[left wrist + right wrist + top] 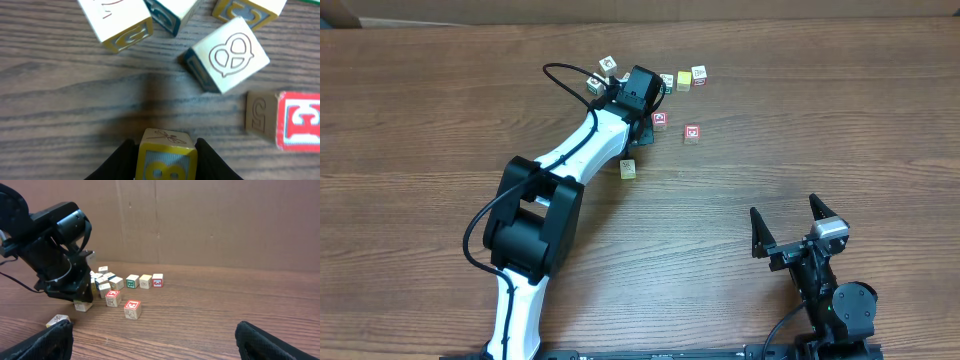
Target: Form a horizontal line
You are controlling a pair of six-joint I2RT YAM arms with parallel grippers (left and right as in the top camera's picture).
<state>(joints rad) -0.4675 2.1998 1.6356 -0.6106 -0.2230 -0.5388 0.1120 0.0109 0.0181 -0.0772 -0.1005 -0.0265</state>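
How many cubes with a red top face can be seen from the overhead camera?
2. One red-topped cube lies close beside the left arm; the other red-topped cube lies slightly right of it. The arm may hide more.

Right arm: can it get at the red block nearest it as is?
Probably yes. The red block stands apart from the other blocks, only bare table lies between it and the open right pincer, and the left arm is further left.

Short straight row of tiny wooden cubes (683, 78), side by side
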